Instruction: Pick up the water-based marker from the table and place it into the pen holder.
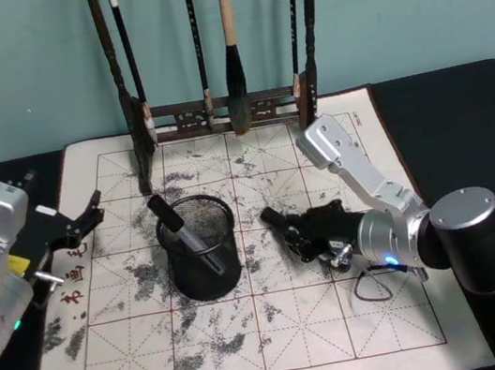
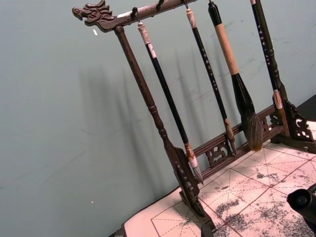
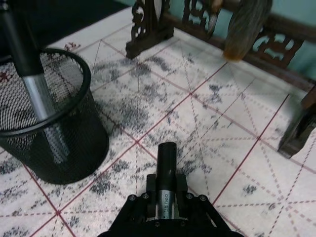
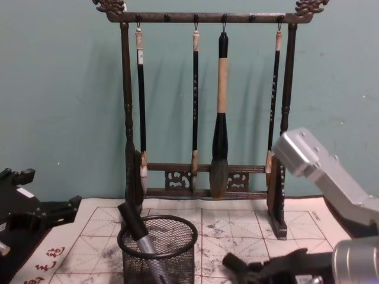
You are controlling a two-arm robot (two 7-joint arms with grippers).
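Observation:
My right gripper (image 1: 298,231) (image 3: 167,197) is shut on a water-based marker (image 1: 275,217) (image 3: 167,160) with a black cap and a silver barrel. It holds the marker low over the mat, cap pointing toward the pen holder, a short way to the holder's right. The pen holder (image 1: 203,270) (image 3: 74,145) (image 4: 177,260), a black wire-mesh cup, stands upright on the mat's left-centre. Another marker (image 1: 176,225) (image 3: 30,86) (image 4: 139,234) leans inside it. My left gripper (image 1: 89,214) (image 4: 41,214) is parked open at the mat's left edge.
A tall dark wooden rack (image 1: 216,109) (image 4: 201,189) of calligraphy brushes stands at the back of the ink-stained grid mat (image 1: 282,331). Black tabletop (image 1: 463,111) borders the mat. A loose cable (image 1: 370,283) lies under my right wrist.

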